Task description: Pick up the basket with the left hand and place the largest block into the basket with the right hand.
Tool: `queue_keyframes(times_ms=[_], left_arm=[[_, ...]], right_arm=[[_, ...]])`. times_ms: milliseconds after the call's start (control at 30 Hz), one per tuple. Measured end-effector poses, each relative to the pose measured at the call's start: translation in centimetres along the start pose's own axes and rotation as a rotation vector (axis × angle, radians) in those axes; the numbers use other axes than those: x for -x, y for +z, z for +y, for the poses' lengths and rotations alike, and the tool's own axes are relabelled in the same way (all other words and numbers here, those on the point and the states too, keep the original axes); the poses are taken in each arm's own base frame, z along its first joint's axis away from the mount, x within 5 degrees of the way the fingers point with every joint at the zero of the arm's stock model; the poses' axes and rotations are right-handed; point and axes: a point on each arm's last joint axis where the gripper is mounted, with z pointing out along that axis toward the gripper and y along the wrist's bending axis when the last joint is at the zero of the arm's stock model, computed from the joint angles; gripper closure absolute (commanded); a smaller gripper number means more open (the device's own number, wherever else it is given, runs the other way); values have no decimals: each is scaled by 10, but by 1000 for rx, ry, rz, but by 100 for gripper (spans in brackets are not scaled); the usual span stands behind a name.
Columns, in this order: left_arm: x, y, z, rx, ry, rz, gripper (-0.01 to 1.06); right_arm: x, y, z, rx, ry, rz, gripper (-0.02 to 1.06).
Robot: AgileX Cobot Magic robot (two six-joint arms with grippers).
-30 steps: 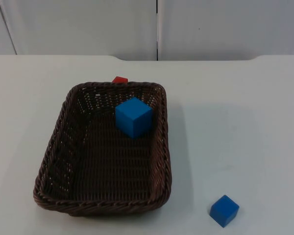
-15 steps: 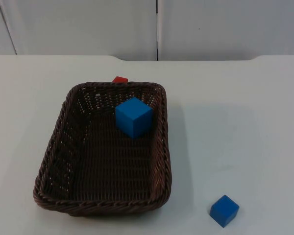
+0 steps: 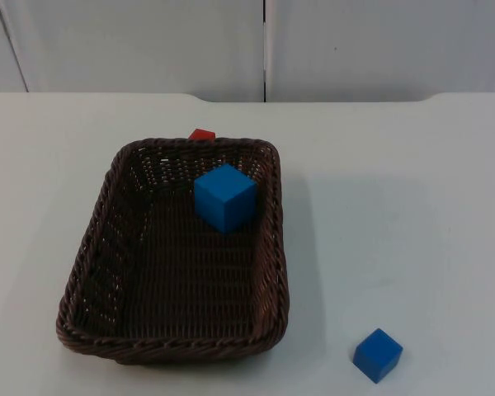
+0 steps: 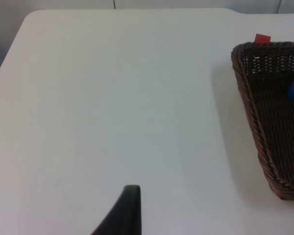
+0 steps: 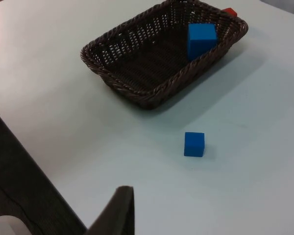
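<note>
Basically done: big blue block (image 3: 224, 197) sits in the basket (image 3: 107, 198) on the table (image 3: 396, 206), small blue block (image 3: 377, 355) outside, both arms waiting clear, can't tell either gripper's state, nothing left but a check.

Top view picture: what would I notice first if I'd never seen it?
The dark brown wicker basket on the white table, with a big blue block inside near its far wall. A smaller blue block sits alone on the table near the front, to the basket's right, and a red block peeks out just behind the basket's far rim.
</note>
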Motion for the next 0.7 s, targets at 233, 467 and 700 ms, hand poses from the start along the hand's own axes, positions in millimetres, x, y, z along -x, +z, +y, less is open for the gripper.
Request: queue_keyframes(times_ms=[233, 467, 700], left_arm=[[0, 0, 0, 0, 0, 0, 0], [0, 0, 0, 0, 0, 0, 0], [0, 0, 0, 0, 0, -2, 0]], right_arm=[[0, 0, 0, 0, 0, 0, -1], [0, 0, 0, 0, 0, 0, -1], [0, 0, 0, -57, 30, 0, -1]])
